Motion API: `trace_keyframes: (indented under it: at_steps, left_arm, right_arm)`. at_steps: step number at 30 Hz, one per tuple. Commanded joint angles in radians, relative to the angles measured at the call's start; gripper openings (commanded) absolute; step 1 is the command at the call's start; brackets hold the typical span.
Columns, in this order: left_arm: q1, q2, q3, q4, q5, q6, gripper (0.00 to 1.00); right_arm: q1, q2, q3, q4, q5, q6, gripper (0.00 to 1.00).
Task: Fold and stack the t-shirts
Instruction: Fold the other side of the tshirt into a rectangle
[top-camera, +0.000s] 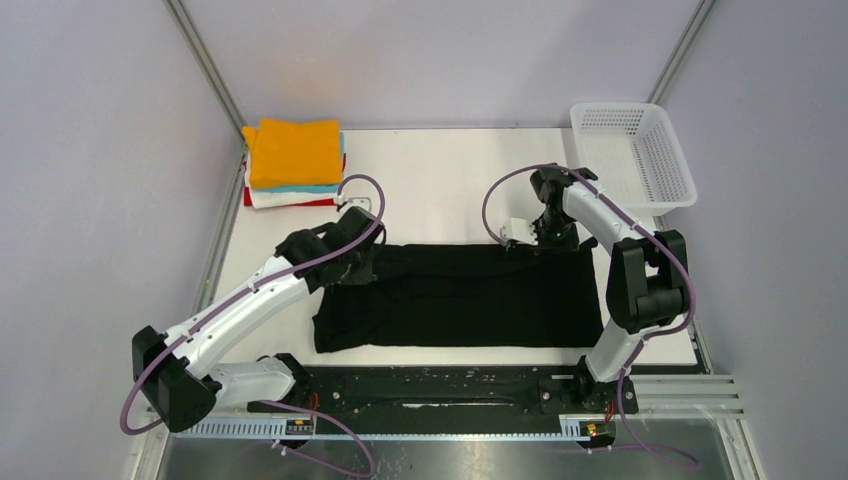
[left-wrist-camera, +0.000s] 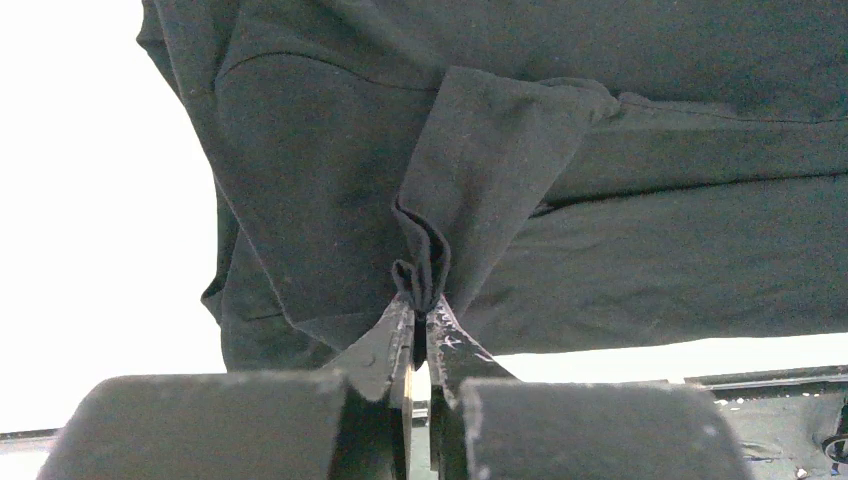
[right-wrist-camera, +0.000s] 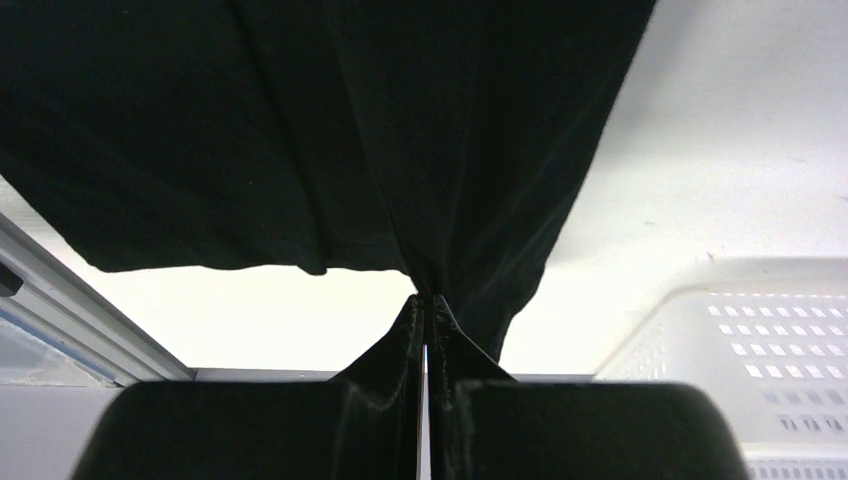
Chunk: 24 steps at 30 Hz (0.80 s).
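Done: folded stack (top-camera: 294, 163) at the upper left of the worktop (top-camera: 440, 170), orange on top.
In hand: we judge the black t-shirt (top-camera: 460, 295), lower middle of the frame, is in its first fold.
Left fingers (left-wrist-camera: 385, 345): pinched tight on bunched black cloth.
Right fingers (right-wrist-camera: 400, 340): pinched tight on its edge.
Remaining: we expect more folds, then stacking.
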Motion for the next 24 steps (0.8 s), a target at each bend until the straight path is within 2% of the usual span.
trace_keyframes:
  at_steps: [1, 3, 4, 5, 8, 9, 10, 11, 12, 13, 16, 19, 21, 24]
  left_arm:
    - [-0.037, -0.022, -0.047, -0.086, -0.021, -0.093, 0.00]
    - [-0.052, -0.029, -0.077, -0.100, -0.003, -0.126, 0.00]
    - [-0.057, -0.035, -0.099, -0.099, 0.017, -0.145, 0.00]
    - [-0.059, -0.037, -0.121, -0.098, 0.036, -0.165, 0.03]
    - [-0.070, -0.050, -0.179, -0.094, 0.101, -0.216, 0.20]
    - [-0.074, -0.059, -0.186, -0.094, 0.120, -0.227, 0.32]
    - [-0.076, -0.074, -0.191, -0.091, 0.131, -0.238, 0.50]
    - [-0.076, -0.093, -0.194, -0.082, 0.138, -0.246, 0.78]
    - [-0.077, -0.112, -0.196, -0.064, 0.138, -0.249, 0.96]
    - [-0.077, -0.131, -0.195, -0.034, 0.132, -0.250, 0.99]
    - [-0.060, -0.151, -0.186, 0.099, 0.107, -0.245, 0.99]
    - [-0.014, -0.116, -0.221, 0.308, 0.152, -0.219, 0.99]
    - [0.022, -0.065, -0.246, 0.434, 0.194, -0.199, 0.99]
    - [0.058, 0.026, -0.263, 0.554, 0.211, -0.186, 0.99]
  right_arm:
    - [0.013, -0.053, -0.066, -0.070, -0.004, -0.080, 0.00]
    - [0.014, -0.052, -0.105, -0.086, 0.003, -0.116, 0.00]
    - [0.017, -0.052, -0.124, -0.083, 0.009, -0.128, 0.09]
    - [0.020, -0.053, -0.142, -0.070, 0.017, -0.131, 0.22]
    - [0.023, -0.050, -0.140, -0.083, 0.025, -0.134, 0.51]
    - [0.023, -0.055, -0.127, -0.094, 0.018, -0.127, 0.60]
    - [0.023, -0.060, -0.107, -0.107, 0.009, -0.116, 0.72]
    - [0.024, -0.069, -0.082, -0.112, -0.004, -0.097, 0.96]
    - [0.022, -0.076, -0.055, -0.118, -0.018, -0.078, 0.99]
    - [0.023, -0.084, -0.024, -0.118, -0.033, -0.060, 0.99]
    - [0.022, -0.102, 0.085, -0.056, -0.082, 0.016, 0.99]
    - [0.022, -0.126, 0.145, 0.165, -0.074, 0.177, 0.99]
    - [0.021, -0.141, 0.171, 0.349, -0.045, 0.362, 1.00]
    - [0.003, -0.169, 0.188, 0.609, 0.054, 0.785, 0.99]
